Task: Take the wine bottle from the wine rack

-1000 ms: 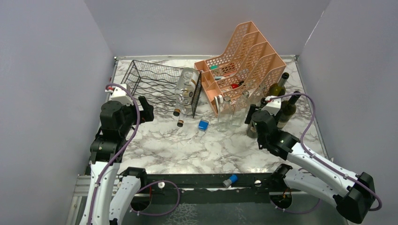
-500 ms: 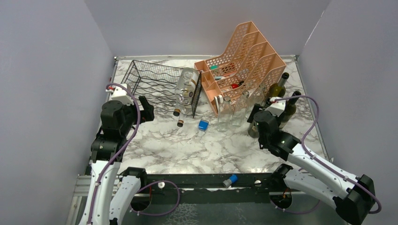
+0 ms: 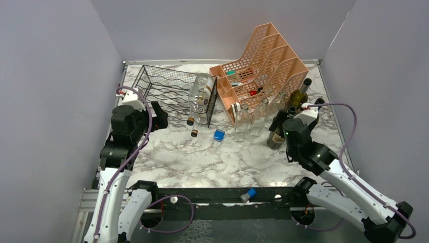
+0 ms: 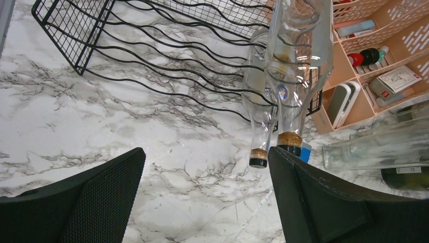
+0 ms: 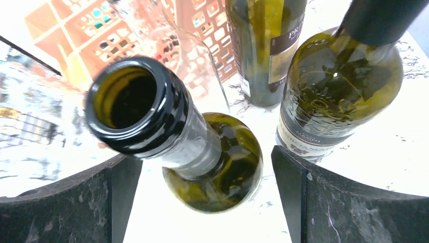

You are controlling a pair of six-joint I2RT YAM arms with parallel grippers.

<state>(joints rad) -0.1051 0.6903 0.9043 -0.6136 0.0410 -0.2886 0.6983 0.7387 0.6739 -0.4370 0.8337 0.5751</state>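
The black wire wine rack (image 3: pixel 164 90) lies at the back left and also shows in the left wrist view (image 4: pixel 146 45). Two clear corked wine bottles (image 3: pixel 201 97) lie in its right end, necks sticking out toward the front (image 4: pixel 298 55). My left gripper (image 3: pixel 158 115) is open and empty, on the table side of the rack and left of the bottle necks (image 4: pixel 205 169). My right gripper (image 3: pixel 281 125) is open, its jaws on either side of an upright open dark green bottle (image 5: pixel 227 174) without touching it.
A peach file organizer (image 3: pixel 260 63) stands at the back right. Clear glass bottles (image 3: pixel 243 124) and two more green wine bottles (image 5: pixel 334 86) stand by it. A small blue block (image 3: pixel 219 134) lies near the bottle necks. A blue cap (image 3: pixel 248 195) lies on the front frame.
My right arm has risen a little, its gripper opening wider at the dark green bottle. My left gripper has barely moved.
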